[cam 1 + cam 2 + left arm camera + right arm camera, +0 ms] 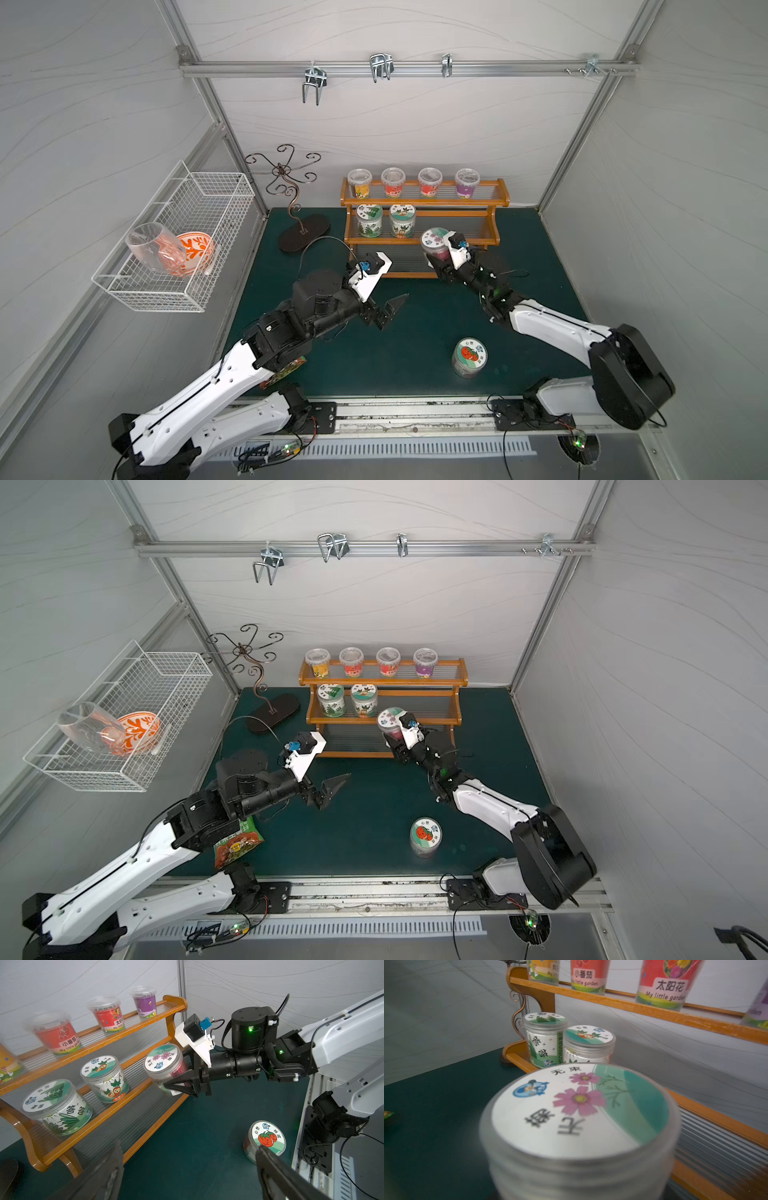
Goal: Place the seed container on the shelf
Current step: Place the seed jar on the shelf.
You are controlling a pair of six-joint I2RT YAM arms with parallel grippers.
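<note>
Lower right of centre, a tomato-lidded jar (469, 356) stands on the green bench (415, 328). At centre, the left end effector (392, 311) hangs spread wide, empty. Further back, right of centre, the right end effector (175, 1068) clamps the pink-flower seed container (433, 240), aloft before the shelf's (374, 240) middle tier.

Pink-flower seed container (163, 1059) aloft at middle tier of shelf (168, 1022)

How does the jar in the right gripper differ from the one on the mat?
The pink-flower jar is held in the right gripper by the shelf; the tomato jar stands free on the mat. The pink-flower jar's lid shows blossoms, the tomato jar's red tomatoes. Both are clear, round jars.
</note>
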